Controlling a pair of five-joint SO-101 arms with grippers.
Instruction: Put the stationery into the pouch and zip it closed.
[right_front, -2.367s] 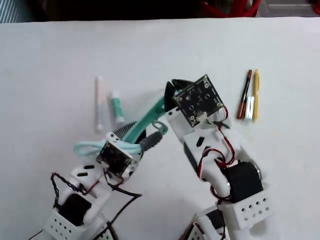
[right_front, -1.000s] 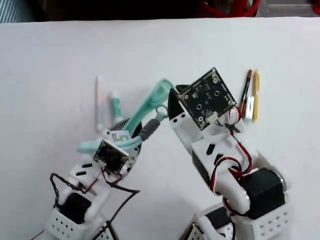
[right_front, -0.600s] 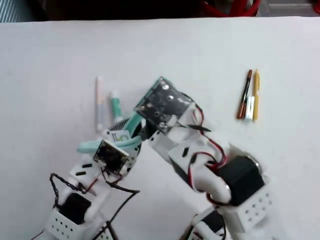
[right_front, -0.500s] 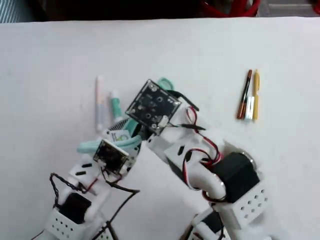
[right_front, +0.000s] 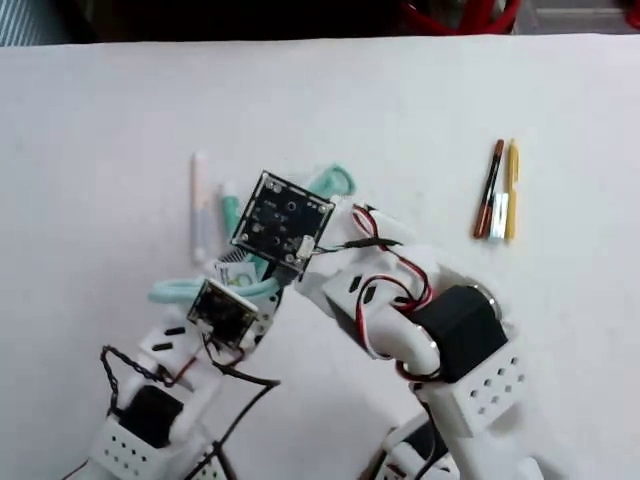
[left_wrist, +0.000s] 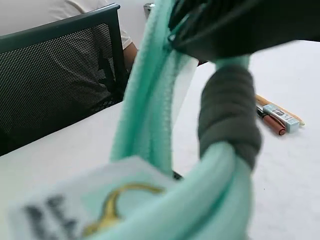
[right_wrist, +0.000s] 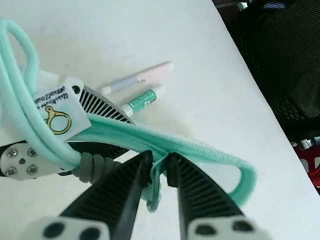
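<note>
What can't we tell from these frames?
- Zipper travel: in the high view the right arm's camera board covers the pouch; in the left wrist view it is a close blur.
- Pouch contents: its fabric hides them in the right wrist view.
- Teal tab in the right gripper: pull or just fabric, unclear, as the fingers cover it.

Pouch tag: a white tag (right_wrist: 54, 106) on the teal pouch (right_wrist: 200, 150) bears two lines of small dark print and a gold drawing of a clasp; the print is too small to read.
Green marker (right_wrist: 143, 101): pale print on the barrel, illegible.
Pale strip (left_wrist: 281, 114) among the pens: dark marks, unreadable.
</note>
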